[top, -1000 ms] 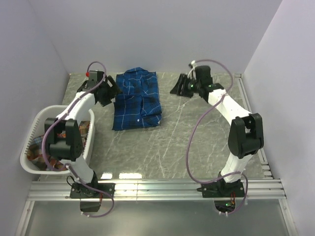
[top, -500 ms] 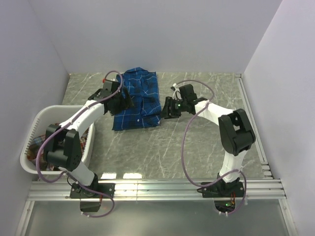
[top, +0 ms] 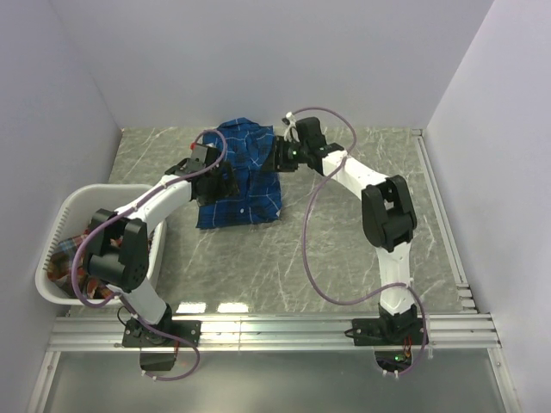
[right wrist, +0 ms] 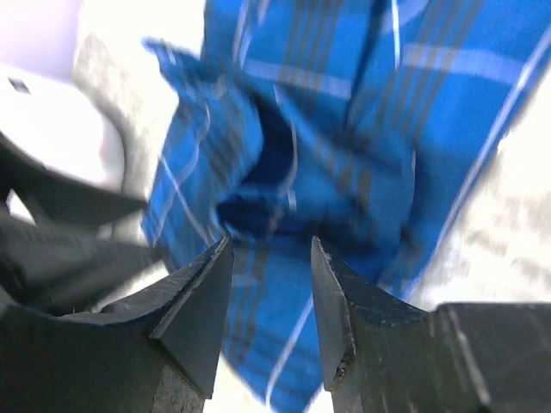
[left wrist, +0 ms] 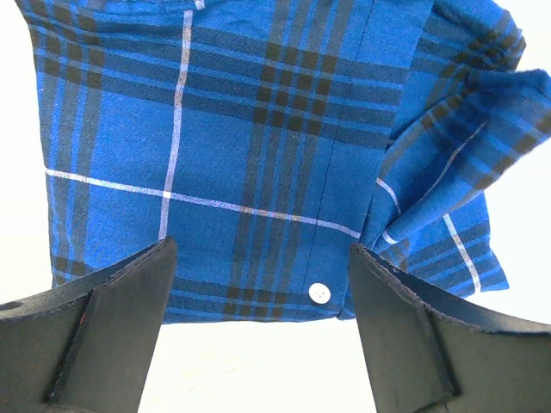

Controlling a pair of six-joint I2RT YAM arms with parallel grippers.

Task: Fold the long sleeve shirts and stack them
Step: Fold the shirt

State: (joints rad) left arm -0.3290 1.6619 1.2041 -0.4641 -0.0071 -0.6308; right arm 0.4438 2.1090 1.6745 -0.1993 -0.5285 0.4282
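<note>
The folded blue plaid shirt (top: pixel 245 185) lies by the far edge of the bench (top: pixel 344 232), left of middle. The left gripper (top: pixel 212 178) hangs spread wide over its left edge, grasping nothing. The right gripper (top: pixel 277 156) sits half-closed at a bunched fold on the right edge; blur hides whether it pinches cloth. A one-sided pull there could drag the fold apart or lift only the top layer.

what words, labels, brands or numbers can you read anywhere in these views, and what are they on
None: no readable text in any view.
The blue shirt shows only its plaid and a plain white button; no tag or label is in sight.
The white basket carries no marking that can be made out.
</note>
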